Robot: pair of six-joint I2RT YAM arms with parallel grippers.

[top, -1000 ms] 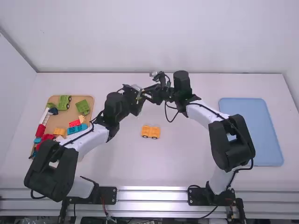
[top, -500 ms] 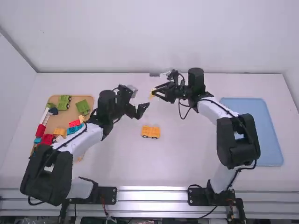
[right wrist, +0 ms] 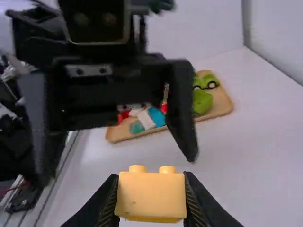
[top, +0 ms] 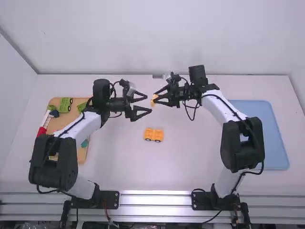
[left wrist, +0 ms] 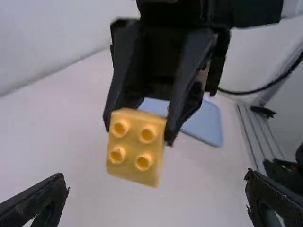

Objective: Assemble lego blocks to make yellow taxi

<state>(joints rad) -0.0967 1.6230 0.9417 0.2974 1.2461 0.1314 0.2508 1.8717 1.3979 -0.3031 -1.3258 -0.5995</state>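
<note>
Within right tool [top: 156,98]: smooth, boxy yellow block [left wrist: 133,143], round-studded.

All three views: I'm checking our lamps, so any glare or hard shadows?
High view: bright glare along the silvery metal rail, the white table fairly evenly lit, shadows soft; left wrist view: mild shading around the studs of the square yellow plastic block; right wrist view: that block bright against black fingers.

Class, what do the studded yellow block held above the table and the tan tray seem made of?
Yellow block: likely smooth moulded plastic; even colour and neat round studs suggest it.
Tan tray: perhaps matt wood, from its warm colour; I can't rule out plastic.
</note>
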